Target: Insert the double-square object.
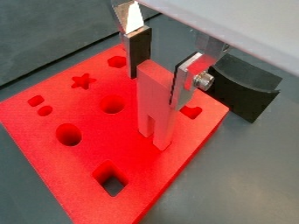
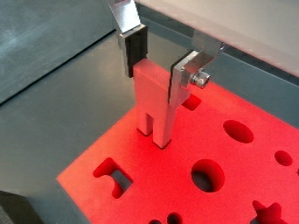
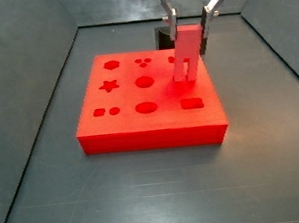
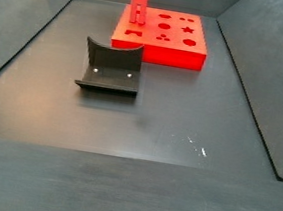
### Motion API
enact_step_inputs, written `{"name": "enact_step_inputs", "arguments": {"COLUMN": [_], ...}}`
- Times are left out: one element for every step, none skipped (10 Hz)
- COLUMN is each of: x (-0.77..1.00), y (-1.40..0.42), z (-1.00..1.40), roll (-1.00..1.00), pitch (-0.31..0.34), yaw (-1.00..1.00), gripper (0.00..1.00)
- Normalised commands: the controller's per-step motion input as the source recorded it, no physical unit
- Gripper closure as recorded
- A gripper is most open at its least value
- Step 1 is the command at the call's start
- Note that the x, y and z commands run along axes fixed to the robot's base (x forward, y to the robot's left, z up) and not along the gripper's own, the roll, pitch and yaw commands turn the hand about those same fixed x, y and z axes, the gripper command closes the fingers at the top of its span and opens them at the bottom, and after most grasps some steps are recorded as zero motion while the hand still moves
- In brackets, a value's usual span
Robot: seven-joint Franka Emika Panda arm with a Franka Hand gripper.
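I see the gripper (image 1: 162,59) clamped on the upper part of the tall red-pink double-square object (image 1: 156,103), its silver fingers (image 2: 187,72) pressing both sides. The block stands upright, its lower end touching the large flat red board (image 1: 70,162) near the board's edge, beside the dark grey curved holder (image 1: 249,84).

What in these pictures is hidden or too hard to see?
- Hole under the double-square object: covered by the block in both wrist views.
- Gripper: upper body cut by the side view's top edge.
- Red board: holes too small in a side view.
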Motion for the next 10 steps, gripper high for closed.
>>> {"name": "enact_step_inputs", "arguments": {"x": [0.00, 0.00, 0.00, 0.01, 0.02, 0.02, 0.07, 0.06, 0.08, 0.06], "y": [0.00, 0.00, 0.04, 0.02, 0.05, 0.00, 0.00, 0.00, 0.00, 0.00], "z": [0.00, -0.07, -0.17, -0.26, -0.36, -0.54, -0.77, -0.98, -0.97, -0.63], "roll": [0.01, 0.01, 0.03, 0.00, 0.00, 0.00, 0.05, 0.09, 0.09, 0.09], "pitch": [0.000, 0.000, 0.000, -0.014, -0.044, -0.100, -0.047, 0.000, 0.000, 0.000], "yaw": [0.00, 0.00, 0.00, 0.00, 0.06, 0.12, 0.09, 0.05, 0.01, 0.00], "gripper": [1.00, 1.00, 1.00, 1.00, 1.00, 1.00, 1.00, 1.00, 1.00, 1.00]}}
